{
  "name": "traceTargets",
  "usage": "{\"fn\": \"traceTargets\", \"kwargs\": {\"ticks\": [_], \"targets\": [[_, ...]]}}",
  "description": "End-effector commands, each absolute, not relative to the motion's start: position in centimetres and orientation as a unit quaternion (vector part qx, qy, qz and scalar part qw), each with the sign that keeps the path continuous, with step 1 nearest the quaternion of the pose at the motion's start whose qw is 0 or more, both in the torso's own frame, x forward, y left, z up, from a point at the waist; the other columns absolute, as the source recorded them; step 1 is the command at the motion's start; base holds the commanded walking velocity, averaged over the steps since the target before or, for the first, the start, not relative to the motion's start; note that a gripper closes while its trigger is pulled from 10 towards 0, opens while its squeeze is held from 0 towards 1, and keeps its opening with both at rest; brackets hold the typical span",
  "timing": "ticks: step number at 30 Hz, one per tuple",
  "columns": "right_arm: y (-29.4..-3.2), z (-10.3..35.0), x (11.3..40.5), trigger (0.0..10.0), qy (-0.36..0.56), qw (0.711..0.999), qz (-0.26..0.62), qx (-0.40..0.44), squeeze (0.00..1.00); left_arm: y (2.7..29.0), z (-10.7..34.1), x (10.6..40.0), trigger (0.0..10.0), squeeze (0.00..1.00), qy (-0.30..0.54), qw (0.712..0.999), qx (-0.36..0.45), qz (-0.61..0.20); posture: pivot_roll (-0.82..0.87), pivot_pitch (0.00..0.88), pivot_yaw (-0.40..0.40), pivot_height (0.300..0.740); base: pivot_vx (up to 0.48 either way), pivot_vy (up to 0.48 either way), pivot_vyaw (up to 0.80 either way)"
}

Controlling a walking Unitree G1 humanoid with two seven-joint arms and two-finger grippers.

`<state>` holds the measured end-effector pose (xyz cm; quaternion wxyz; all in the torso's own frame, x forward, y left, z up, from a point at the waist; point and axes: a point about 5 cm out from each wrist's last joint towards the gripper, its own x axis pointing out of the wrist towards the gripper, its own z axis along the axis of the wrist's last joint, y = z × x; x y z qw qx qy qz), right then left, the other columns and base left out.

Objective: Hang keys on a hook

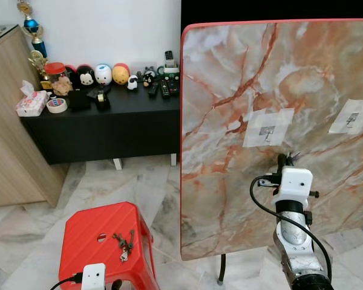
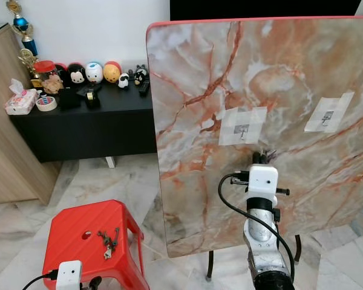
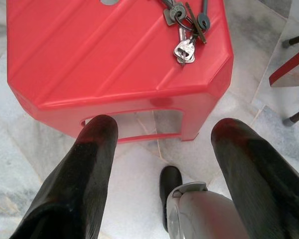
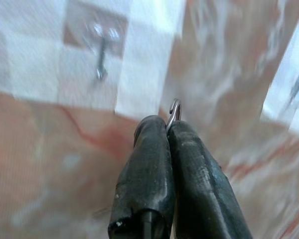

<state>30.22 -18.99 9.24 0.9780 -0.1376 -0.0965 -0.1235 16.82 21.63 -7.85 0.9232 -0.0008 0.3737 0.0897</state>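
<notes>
A marble-patterned board (image 1: 278, 121) with a red edge stands upright directly ahead of the right tool (image 4: 168, 130), which is raised close to its face. Two taped paper patches are fixed to the board: one patch (image 1: 268, 128) sits just above the right tool and carries a small metal hook (image 4: 100, 59); the second patch (image 1: 352, 115) lies further to the right tool's right. The right tool's two black fingers are pressed together, clamping a thin curved metal piece (image 4: 174, 112) that projects past the tips; in the blurred right wrist view it cannot be identified further. A red plastic stool (image 1: 106, 241) stands on the marble floor, ahead of and just below the left tool (image 3: 164, 144), which is held low with its fingers spread wide apart and gripping nothing. The bunch of keys (image 1: 124, 243) lies flat on the stool's top, near the right-hand edge and beside the stool's round hole. Well beyond the left tool, a black worktop (image 1: 103, 121) against the wall carries toy figures (image 1: 103, 74), tape rolls and remote controls.
</notes>
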Motion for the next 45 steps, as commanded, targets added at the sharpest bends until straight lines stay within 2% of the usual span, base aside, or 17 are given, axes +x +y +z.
{"fn": "traceTargets", "kwargs": {"ticks": [1,6,10,12,24,45], "targets": [[-18.9,10.3,30.3,10.0,-0.12,0.972,-0.13,-0.156,0.0,21.4,-8.2,16.4,10.0,0.0,0.388,0.918,0.002,0.08,0.03,0.0,-0.033,0.725,0.0,0.0,0.0],[-19.3,10.4,30.0,10.0,-0.124,0.955,-0.153,-0.22,0.0,21.3,-8.2,16.4,10.0,0.0,0.388,0.919,0.009,0.073,0.03,0.0,-0.033,0.725,0.0,0.0,0.0],[-19.5,10.5,29.9,10.0,-0.126,0.951,-0.16,-0.233,0.0,21.3,-8.2,16.4,10.0,0.0,0.389,0.918,0.008,0.073,0.03,0.0,-0.033,0.725,0.0,0.0,0.0],[-19.0,10.5,29.8,10.0,-0.134,0.942,-0.135,-0.278,0.0,21.3,-8.3,16.2,10.0,0.0,0.393,0.917,0.007,0.075,0.03,0.0,-0.033,0.725,0.0,0.0,0.0],[-17.7,10.6,30.1,10.0,-0.15,0.925,-0.103,-0.335,0.0,21.5,-8.5,15.8,10.0,0.0,0.401,0.912,0.005,0.08,0.03,0.0,-0.035,0.725,0.0,0.0,0.0],[-17.8,10.7,30.9,10.0,-0.138,0.917,-0.117,-0.355,0.0,21.4,-8.4,16.0,10.0,0.0,0.397,0.914,0.003,0.079,0.03,0.0,-0.034,0.725,0.0,0.0,0.0]]}}
